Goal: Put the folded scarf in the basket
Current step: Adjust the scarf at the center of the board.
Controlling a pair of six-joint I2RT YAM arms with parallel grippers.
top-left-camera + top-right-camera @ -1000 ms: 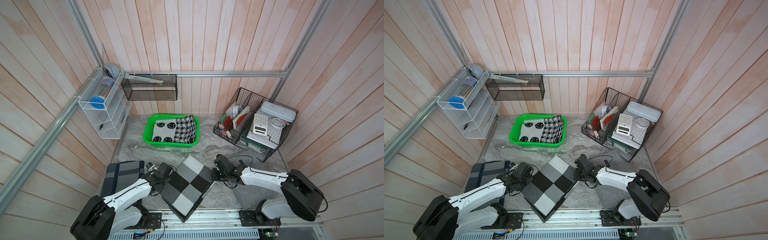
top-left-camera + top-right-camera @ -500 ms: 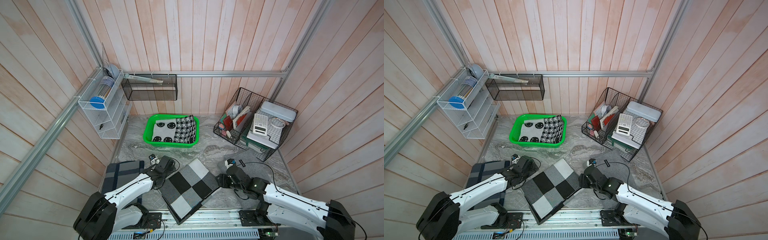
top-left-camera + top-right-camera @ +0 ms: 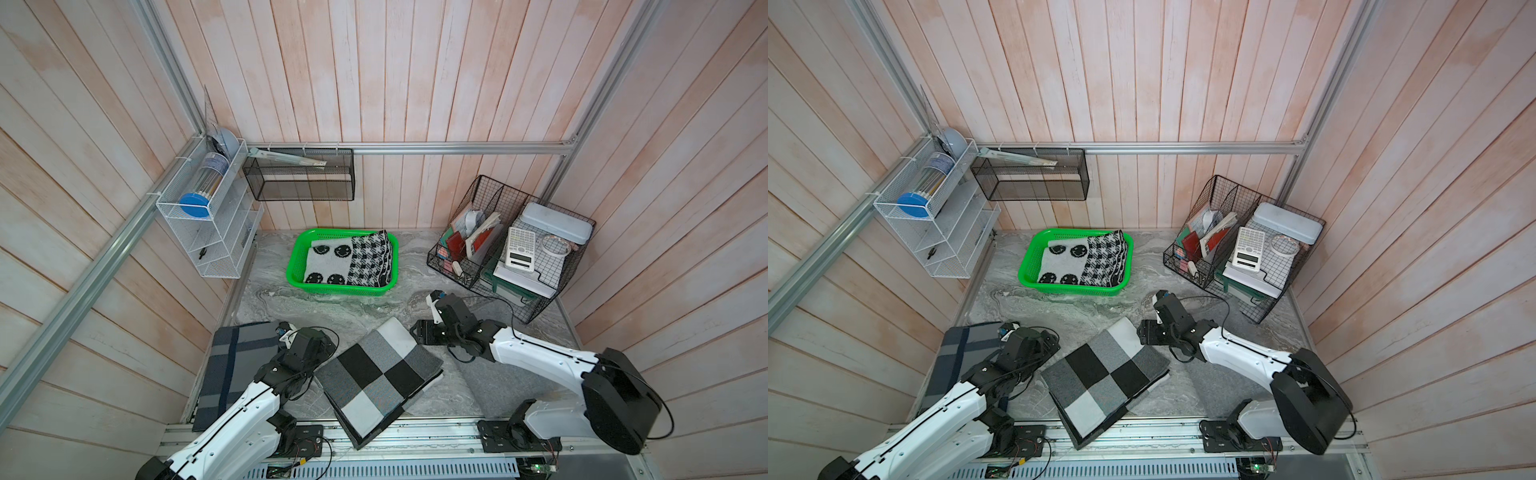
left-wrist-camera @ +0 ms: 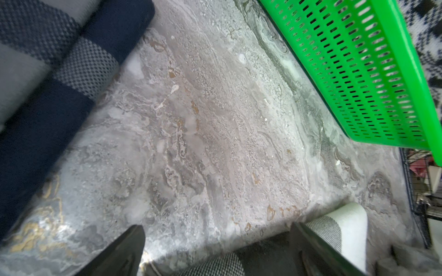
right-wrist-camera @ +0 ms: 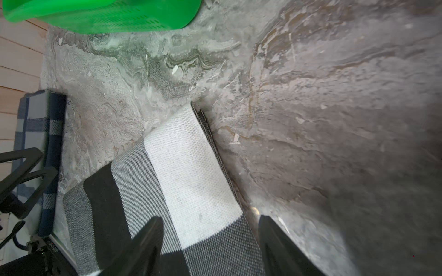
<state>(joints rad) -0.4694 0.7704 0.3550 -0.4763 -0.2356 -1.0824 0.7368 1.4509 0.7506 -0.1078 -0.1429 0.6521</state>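
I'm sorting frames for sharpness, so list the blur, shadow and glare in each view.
Both top views: evenly lit and sharp, without glare. Left wrist view: the green basket wall is crisp, the navy plaid scarf soft. Right wrist view: the checked scarf weave is sharp, the tabletop darkens and blurs beyond it.

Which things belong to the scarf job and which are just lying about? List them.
Job: checked scarf; green basket; left gripper; right gripper.
Lying about: navy plaid cloth; smiley-patterned cloth in the basket; wire desk organizer; mesh wall bin; white wire shelf.
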